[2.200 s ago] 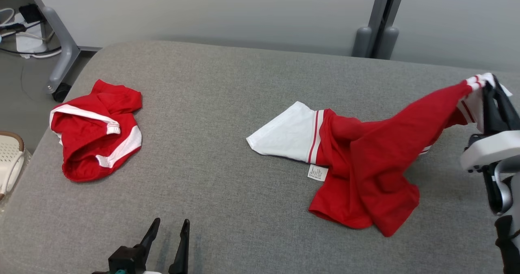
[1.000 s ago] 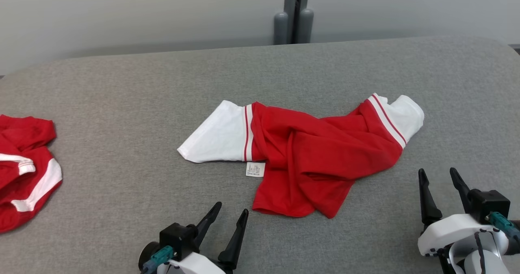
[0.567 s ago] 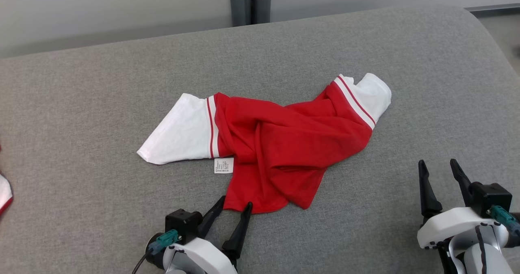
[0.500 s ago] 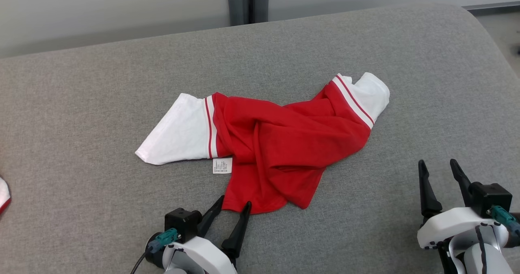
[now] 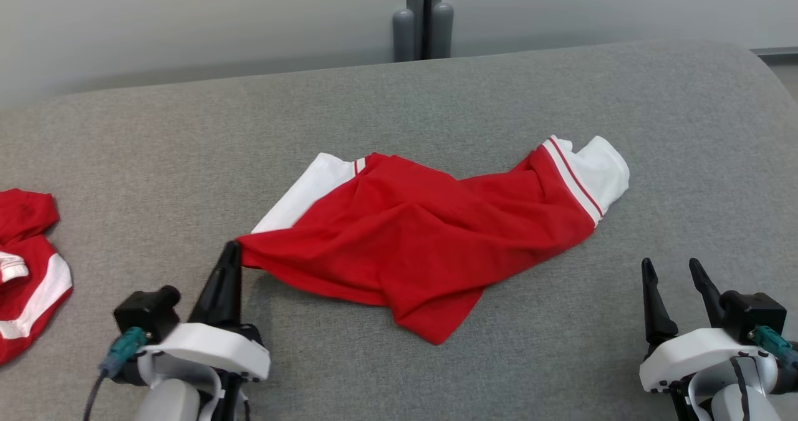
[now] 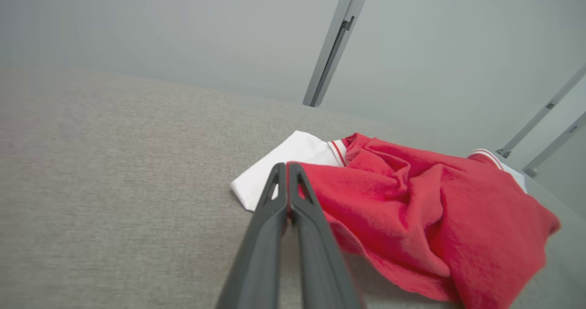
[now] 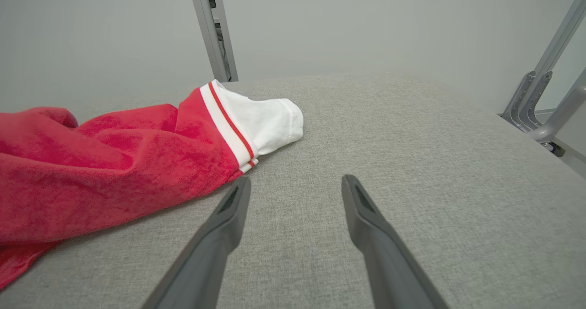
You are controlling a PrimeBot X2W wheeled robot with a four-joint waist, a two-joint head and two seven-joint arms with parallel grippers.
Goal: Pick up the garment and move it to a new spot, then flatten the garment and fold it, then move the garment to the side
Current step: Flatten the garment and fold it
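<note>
The left gripper is pinched shut on a red hem corner of the garment. The garment is a rumpled red shirt with white, red-striped sleeves, lying mid-desk. The right gripper stands open and empty, near the right sleeve.

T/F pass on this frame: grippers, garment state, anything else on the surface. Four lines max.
1. The left gripper is shut on a corner of the garment. True.
2. The right gripper grips the garment's white sleeve. False: it is open and apart from the garment, above the bare grey surface.
3. The garment lies flat and fully spread out. False: it is rumpled, with red cloth folded over itself and over part of one white sleeve.
4. A second red-and-white garment lies bunched at the left edge of the head view. True.
</note>
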